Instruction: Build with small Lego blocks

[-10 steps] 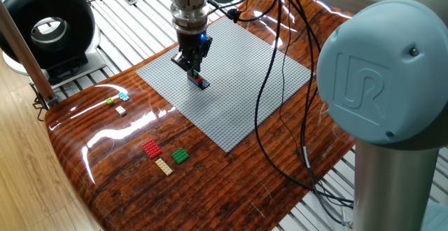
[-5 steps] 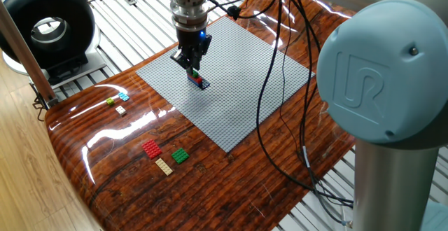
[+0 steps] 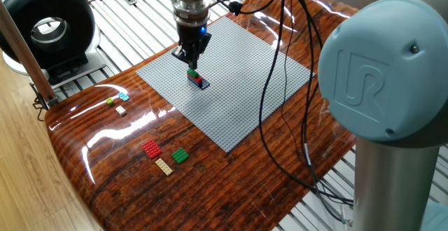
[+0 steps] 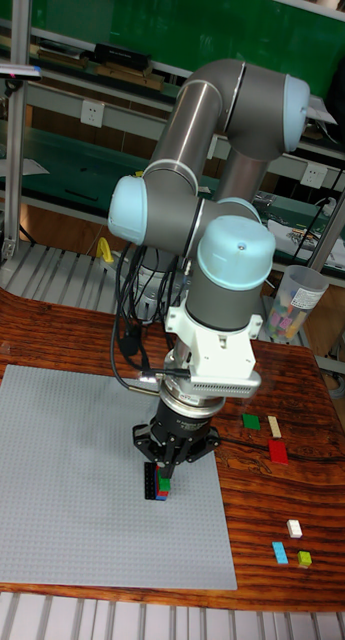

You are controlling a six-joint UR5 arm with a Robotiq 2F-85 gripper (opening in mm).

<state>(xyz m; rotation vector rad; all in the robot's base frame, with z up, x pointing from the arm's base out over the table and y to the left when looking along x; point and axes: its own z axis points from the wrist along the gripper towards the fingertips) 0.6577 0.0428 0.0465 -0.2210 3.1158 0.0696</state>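
Note:
A short stack of small Lego blocks (image 3: 197,79), green on top over red and dark blue, stands on the grey baseplate (image 3: 238,98). My gripper (image 3: 190,61) hangs just above the stack, fingers closed and holding nothing. In the tall fixed view the gripper (image 4: 170,462) is right over the same stack (image 4: 157,486) near the baseplate's (image 4: 72,480) right side. Loose blocks lie on the wood: red (image 3: 151,148), green (image 3: 180,156), tan (image 3: 164,166), light blue (image 3: 124,96), yellow-green (image 3: 110,101) and white (image 3: 121,110).
Black cables (image 3: 280,119) hang across the baseplate's right half. A black ring-shaped device (image 3: 49,28) sits at the far left. A clear cup of blocks (image 4: 289,300) stands behind the table. The arm's big joint (image 3: 378,70) fills the fixed view's right side.
The gripper has lifted straight up off the stack. The green block that was between its fingers stays on top of the stack.

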